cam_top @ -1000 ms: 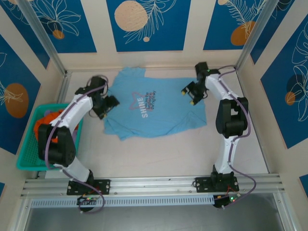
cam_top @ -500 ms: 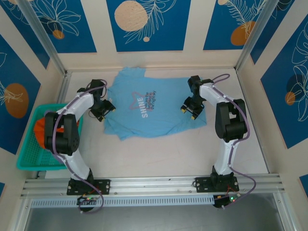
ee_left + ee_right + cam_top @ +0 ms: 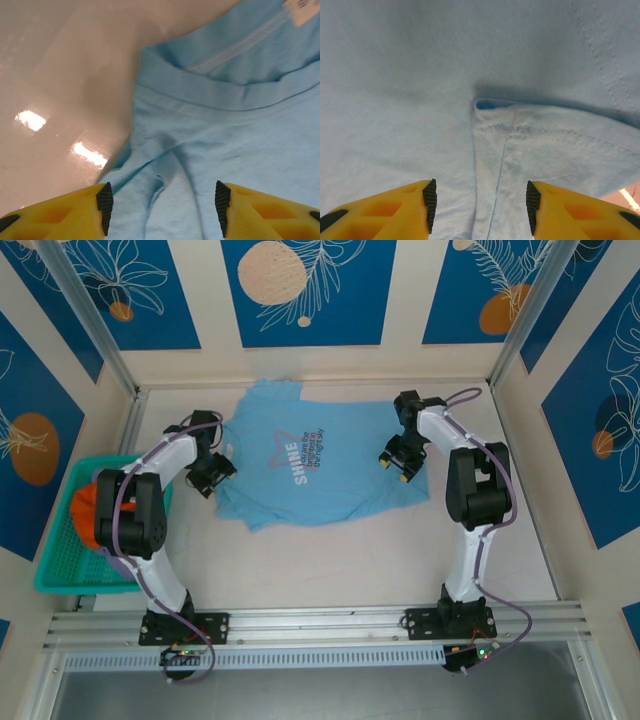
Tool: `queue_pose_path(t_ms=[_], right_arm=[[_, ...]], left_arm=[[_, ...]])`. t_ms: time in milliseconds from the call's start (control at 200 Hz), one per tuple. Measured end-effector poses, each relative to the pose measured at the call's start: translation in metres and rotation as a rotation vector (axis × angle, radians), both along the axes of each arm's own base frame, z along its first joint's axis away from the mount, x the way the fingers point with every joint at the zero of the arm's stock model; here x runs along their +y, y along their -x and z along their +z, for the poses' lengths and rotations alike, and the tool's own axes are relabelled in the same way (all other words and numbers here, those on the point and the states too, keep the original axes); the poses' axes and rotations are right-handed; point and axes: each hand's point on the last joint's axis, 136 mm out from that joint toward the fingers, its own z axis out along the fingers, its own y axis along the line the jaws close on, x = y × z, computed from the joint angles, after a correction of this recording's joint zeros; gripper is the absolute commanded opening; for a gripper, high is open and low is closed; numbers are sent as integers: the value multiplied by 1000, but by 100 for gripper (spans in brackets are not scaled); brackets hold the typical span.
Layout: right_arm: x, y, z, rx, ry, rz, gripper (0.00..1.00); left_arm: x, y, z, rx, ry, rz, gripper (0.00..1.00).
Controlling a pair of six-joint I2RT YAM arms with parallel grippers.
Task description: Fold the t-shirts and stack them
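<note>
Tabletop (image 3: 330, 555) bears t-shirt (image 3: 335, 485); left end effector (image 3: 162, 202), right end effector (image 3: 479, 200) gape.

Your top external view looks down from above and behind the arm bases, which sit at its near edge. It takes in the whole table (image 3: 330, 560) out to the far wall, with the sky-blue t-shirt (image 3: 350, 490) lying mid-table. The left wrist camera hangs close over the shirt's left edge at the collar, looking past the left gripper (image 3: 162, 207) low in its picture (bare table shows on its left side). The right wrist camera sits equally close over a hemmed fold on the shirt's right side, with the right gripper (image 3: 477, 207) low in frame. All three views share that shirt, and each wrist view covers a small patch of what you see from above.
</note>
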Motion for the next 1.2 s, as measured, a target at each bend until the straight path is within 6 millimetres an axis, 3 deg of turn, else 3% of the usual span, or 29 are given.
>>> queue_pose_path(t_ms=[115, 490, 810, 1100, 1200], right_arm=[[-1, -2, -7, 24, 11, 0, 52], [-8, -6, -23, 80, 52, -6, 45], [-20, -10, -31, 97, 75, -27, 39], [-22, -14, -34, 101, 75, -31, 14], [-22, -14, -34, 101, 75, -27, 11]], left_arm=[[-1, 5, -4, 16, 7, 7, 58], [-3, -10, -5, 0, 24, 6, 51], [-3, -10, -6, 0, 20, -12, 33], [-2, -17, 1, -21, 17, -37, 27], [-2, -19, 3, -27, 13, -49, 26]])
